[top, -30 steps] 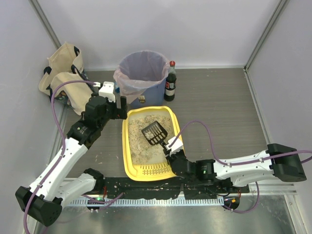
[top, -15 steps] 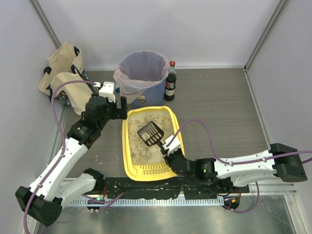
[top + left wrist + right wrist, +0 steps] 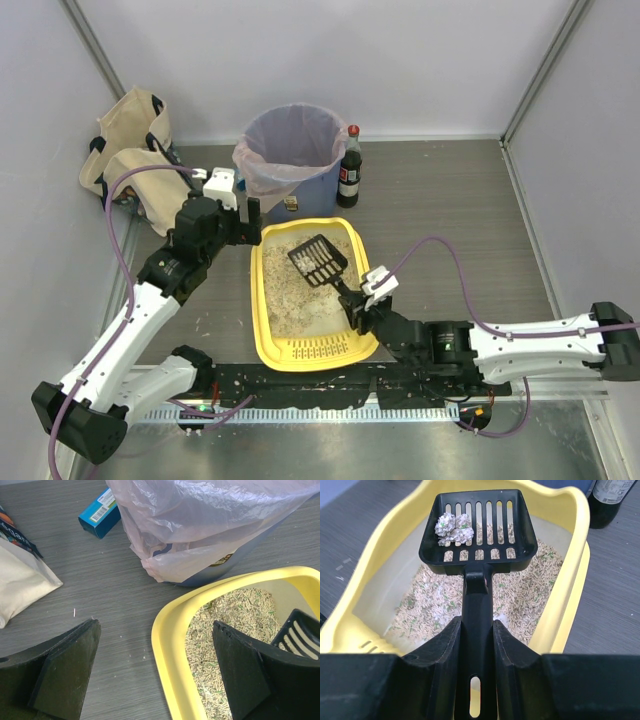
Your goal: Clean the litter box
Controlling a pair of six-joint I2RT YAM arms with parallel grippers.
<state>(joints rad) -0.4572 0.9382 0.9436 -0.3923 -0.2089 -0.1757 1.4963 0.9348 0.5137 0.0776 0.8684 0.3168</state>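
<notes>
The yellow litter box (image 3: pixel 259 300) lies mid-table with beige granules and a slotted grille at its near end; it also shows in the right wrist view (image 3: pixel 570 605) and the left wrist view (image 3: pixel 170 645). My right gripper (image 3: pixel 357 305) is shut on the handle of a black slotted scoop (image 3: pixel 318 259), held above the litter. In the right wrist view the scoop (image 3: pixel 480 530) carries a few grey clumps (image 3: pixel 452 529). My left gripper (image 3: pixel 246 222) is open and empty, held above and just outside the box's far left corner.
A round blue bin with a clear liner (image 3: pixel 290 150) stands behind the box. A dark bottle (image 3: pixel 349 168) stands at its right. A cloth bag (image 3: pixel 125 145) is at far left. A blue carton (image 3: pixel 100 512) lies beside the bin.
My right gripper has lifted the scoop out of the litter, toward the box's far end. The left arm has not moved.
</notes>
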